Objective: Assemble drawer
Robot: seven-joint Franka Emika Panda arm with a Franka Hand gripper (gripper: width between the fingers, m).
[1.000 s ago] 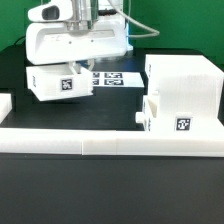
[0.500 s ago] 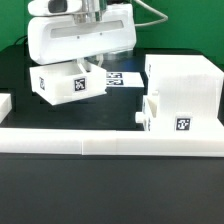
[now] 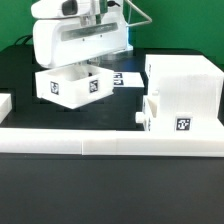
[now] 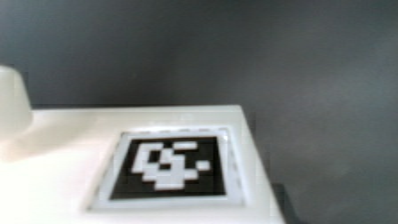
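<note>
Black bench, drawer parts spread along its near edge.

One knobbed tray (image 3: 72,85) hangs tilted above the bench under the claw (image 3: 85,62), which grips it; casing (image 3: 185,85) stands toward the exterior view's right, second tray (image 3: 165,115) against it, long low wall (image 3: 110,138) in front, marker board (image 3: 122,77) behind.

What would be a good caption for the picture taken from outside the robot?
The end effector holds a small white tray off the black table, beside the tall casing.
</note>
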